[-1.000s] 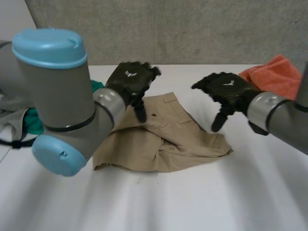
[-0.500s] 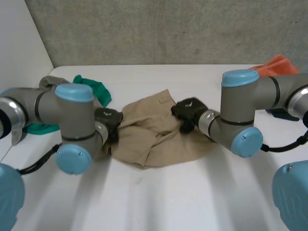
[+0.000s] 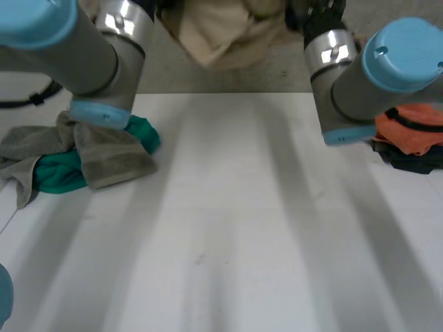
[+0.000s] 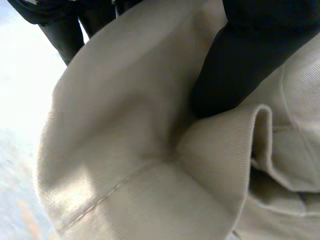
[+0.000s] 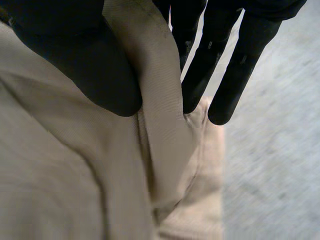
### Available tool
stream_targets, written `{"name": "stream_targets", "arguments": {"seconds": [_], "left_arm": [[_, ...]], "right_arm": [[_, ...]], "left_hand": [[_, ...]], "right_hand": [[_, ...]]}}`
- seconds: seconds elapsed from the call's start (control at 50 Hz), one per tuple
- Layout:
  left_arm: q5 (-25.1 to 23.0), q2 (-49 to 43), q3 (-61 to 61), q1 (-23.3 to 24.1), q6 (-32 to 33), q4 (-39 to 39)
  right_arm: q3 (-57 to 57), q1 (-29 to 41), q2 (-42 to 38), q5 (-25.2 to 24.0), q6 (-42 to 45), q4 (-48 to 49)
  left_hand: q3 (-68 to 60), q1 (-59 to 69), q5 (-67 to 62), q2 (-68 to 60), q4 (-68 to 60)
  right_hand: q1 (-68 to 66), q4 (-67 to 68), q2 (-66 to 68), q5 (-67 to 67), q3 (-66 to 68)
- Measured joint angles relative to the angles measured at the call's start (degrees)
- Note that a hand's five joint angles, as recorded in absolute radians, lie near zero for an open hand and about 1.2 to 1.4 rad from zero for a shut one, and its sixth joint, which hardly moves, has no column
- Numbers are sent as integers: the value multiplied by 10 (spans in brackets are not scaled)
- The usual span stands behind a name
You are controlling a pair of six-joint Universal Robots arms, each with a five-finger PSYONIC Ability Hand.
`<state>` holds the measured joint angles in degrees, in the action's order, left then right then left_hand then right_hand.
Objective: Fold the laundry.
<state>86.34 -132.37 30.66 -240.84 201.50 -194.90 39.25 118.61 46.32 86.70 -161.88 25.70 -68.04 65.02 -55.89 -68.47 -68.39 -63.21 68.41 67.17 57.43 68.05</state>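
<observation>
The beige shorts [image 3: 223, 29] hang bunched high above the white table [image 3: 228, 235], held up between my two hands. My left hand [image 3: 151, 5] grips one side of them. In the left wrist view its thumb [image 4: 245, 55] presses a fold of the shorts [image 4: 145, 150] against the fingers [image 4: 65, 30]. At the other side is my right hand [image 3: 322, 11]. In the right wrist view a strip of the shorts [image 5: 160, 100] is pinched between its thumb [image 5: 85, 60] and fingers [image 5: 220, 65].
A grey towel [image 3: 104, 155] lies over a green cloth [image 3: 59, 176] at the table's left. An orange cloth [image 3: 415, 128] rests on a dark garment [image 3: 415, 160] at the right. A concrete wall stands behind the table.
Both hands closed on the shorts where they lay on the table, then raised them well clear of it. The arms have swung upward.
</observation>
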Motion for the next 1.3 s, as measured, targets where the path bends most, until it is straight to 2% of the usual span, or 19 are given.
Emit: {"name": "stream_targets", "arguments": {"seconds": [0.12,0.26,0.32,0.34,0.36,0.38,0.4,0.44,0.52,0.68,0.78,0.8,0.88,1.06,1.1,1.18,1.2,1.24,1.3], "left_arm": [[-2,-12,145,-2,26,17],[-2,-11,324,9,101,77],[0,0,374,16,132,107],[0,5,385,18,137,115],[1,12,397,21,143,127],[2,20,405,23,146,137],[2,28,412,25,148,146],[3,48,421,28,144,165],[4,90,426,27,117,194],[2,155,444,-6,39,215],[2,168,468,-28,9,220],[3,170,485,-40,-7,222],[3,167,514,-56,-37,219],[2,125,525,-70,-73,202],[2,108,514,-68,-74,198],[-5,64,476,-57,-75,186],[-7,55,466,-53,-76,185],[-14,40,446,-44,-78,183],[-19,34,421,-30,-83,184]], "right_arm": [[138,0,9,-12,5,-107],[303,-14,11,-21,47,-215],[343,-22,21,-24,70,-245],[351,-24,27,-25,76,-252],[360,-27,37,-26,82,-264],[365,-30,48,-27,87,-272],[369,-32,60,-29,90,-280],[373,-36,85,-30,95,-295],[373,-41,131,-32,99,-310],[348,-53,168,-57,135,-312],[326,-61,155,-95,184,-320],[310,-66,139,-120,218,-327],[284,-73,108,-146,260,-339],[265,-75,47,-142,270,-357],[264,-76,35,-132,273,-352],[263,-78,16,-100,286,-324],[264,-79,15,-90,289,-313],[272,-79,18,-73,290,-288],[291,-79,36,-56,283,-253]], "left_hand": [[44,-16,17,48,48],[233,-220,215,239,239],[262,-236,247,268,267],[289,-266,276,295,297],[368,-352,353,373,375],[368,-352,353,373,375],[451,-439,434,461,462],[523,-496,501,526,527],[558,-530,529,565,569],[558,-530,529,565,569],[558,-530,529,565,569],[558,-530,529,565,569],[558,-530,529,565,569],[558,-530,529,565,569],[558,-530,529,565,569],[558,-530,529,565,569],[487,-443,460,483,492],[256,-184,234,258,257],[25,14,7,24,24]], "right_hand": [[0,1,0,0,1],[0,2,0,0,4],[0,-9,-1,-3,-5],[21,-42,-31,-33,-39],[110,-139,-129,-128,-135],[183,-223,-218,-215,-214],[263,-300,-295,-294,-283],[377,-423,-417,-423,-407],[449,-505,-467,-510,-489],[449,-506,-468,-514,-505],[449,-506,-468,-514,-505],[449,-506,-468,-514,-505],[449,-506,-468,-514,-505],[445,-501,-467,-499,-497],[360,-422,-394,-410,-417],[45,-90,-59,-82,-77],[9,-46,-21,-41,-38],[-3,-6,0,-11,-8],[-3,-1,0,-8,-8]]}}
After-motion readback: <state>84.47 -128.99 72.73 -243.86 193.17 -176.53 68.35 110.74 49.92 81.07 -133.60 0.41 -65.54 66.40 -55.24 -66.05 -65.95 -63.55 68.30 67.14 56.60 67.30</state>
